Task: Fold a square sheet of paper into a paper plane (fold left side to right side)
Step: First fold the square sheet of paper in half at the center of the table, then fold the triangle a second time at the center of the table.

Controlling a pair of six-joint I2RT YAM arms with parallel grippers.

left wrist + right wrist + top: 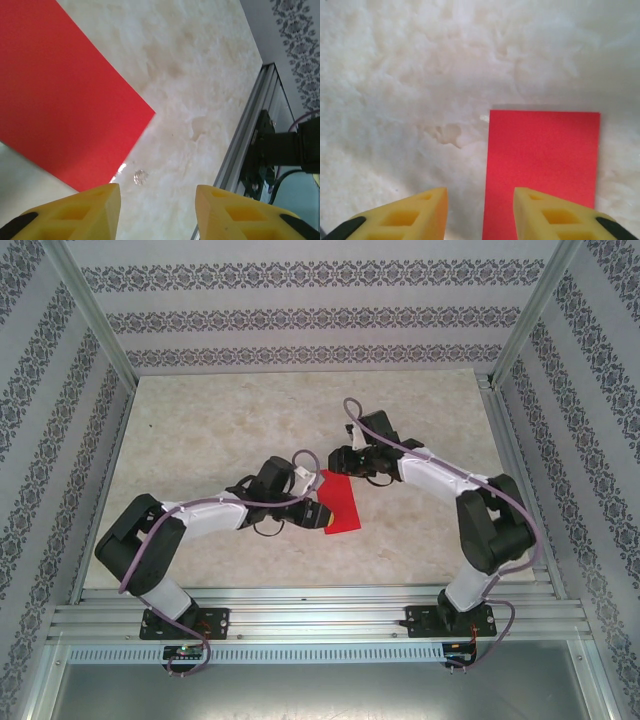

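The square sheet of paper [341, 502], a red rectangle, is lying flat mid-table between the left gripper [157, 195] at its left edge and the right gripper [480, 197] at its far end, both with jaws wide and empty. A glancing push risks sliding the thin sheet, skewing the crease

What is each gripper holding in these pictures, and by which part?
Nothing. The left gripper and right gripper both have open jaws; the red paper lies on the table.
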